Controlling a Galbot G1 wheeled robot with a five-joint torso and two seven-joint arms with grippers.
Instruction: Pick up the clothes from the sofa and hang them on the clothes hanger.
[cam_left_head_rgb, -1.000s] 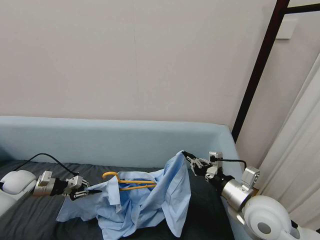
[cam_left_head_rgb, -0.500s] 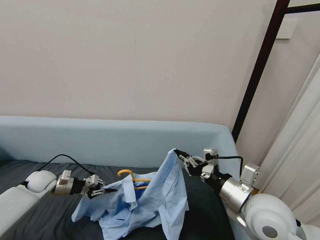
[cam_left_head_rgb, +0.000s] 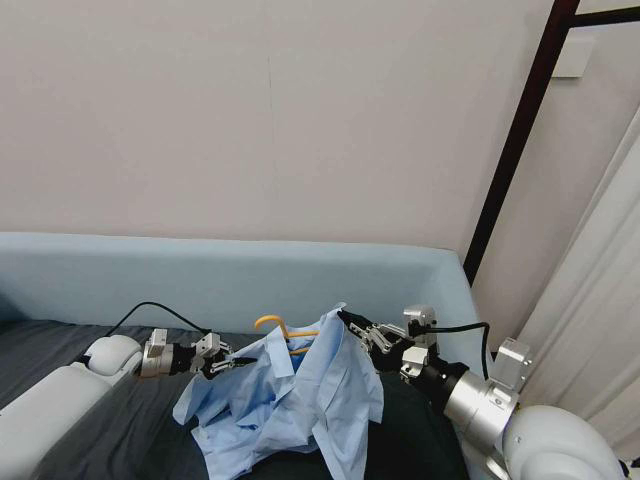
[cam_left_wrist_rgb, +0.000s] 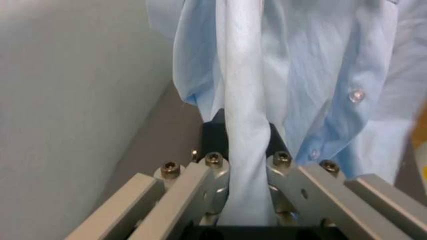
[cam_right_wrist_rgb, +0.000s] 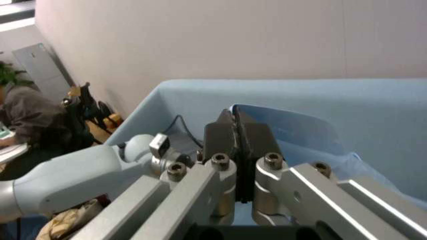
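Blue shirt (cam_left_head_rgb: 300, 395) hangs bunched between the two tools, and more of it is off the sofa (cam_left_head_rgb: 200, 280) than a second ago; only its lower folds lie on the dark seat cover (cam_left_head_rgb: 60, 345). The left tool (cam_left_head_rgb: 232, 364) has moved inward. Its fingers are closed tight on a rolled fold of the cloth, as the left wrist view shows plainly. The right tool (cam_left_head_rgb: 347, 320) has shifted slightly towards it, its pads pressed together on the shirt's upper edge at the highest point of the garment. The orange hanger (cam_left_head_rgb: 277, 323) has risen with the cloth, and its hook pokes out above the collar between the two tools. Whether its bar sits properly in the shoulders I cannot tell. Since both grips have held through the lift, the pick-up looks done, with the hanging still under way.
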